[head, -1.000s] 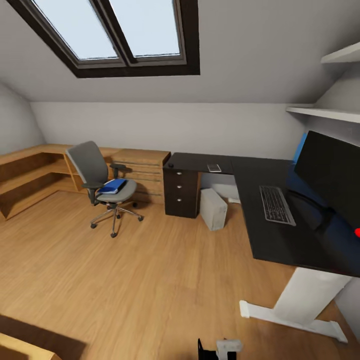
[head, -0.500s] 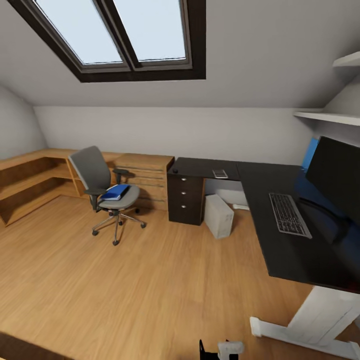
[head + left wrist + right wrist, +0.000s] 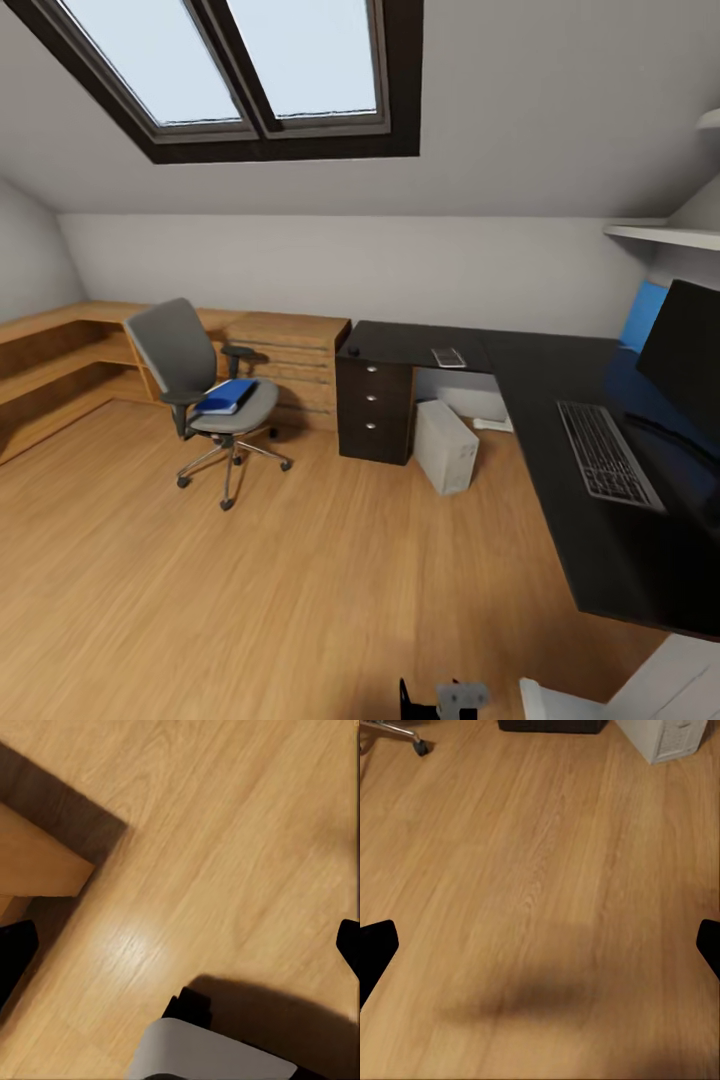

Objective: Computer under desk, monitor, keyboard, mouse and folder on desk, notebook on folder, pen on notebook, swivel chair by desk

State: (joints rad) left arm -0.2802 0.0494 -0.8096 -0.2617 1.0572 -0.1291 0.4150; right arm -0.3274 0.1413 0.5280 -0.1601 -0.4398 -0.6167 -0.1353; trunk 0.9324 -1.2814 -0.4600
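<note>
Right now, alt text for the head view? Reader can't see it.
A grey swivel chair with a blue folder on its seat stands on a wooden floor, apart from a black L-shaped desk that bears a keyboard and a monitor. A white computer sits on the floor beneath the desk, under a skylight.

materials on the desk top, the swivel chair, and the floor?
Desk: matte black top, probably laminate or painted board; flat, no visible grain. Swivel chair: grey seat and back that look like fabric, on a shiny star base, likely metal. Floor: light wood planks, satin finish; grain lines and a soft sheen show in the left wrist view. It is a render, so these are looks only.
</note>
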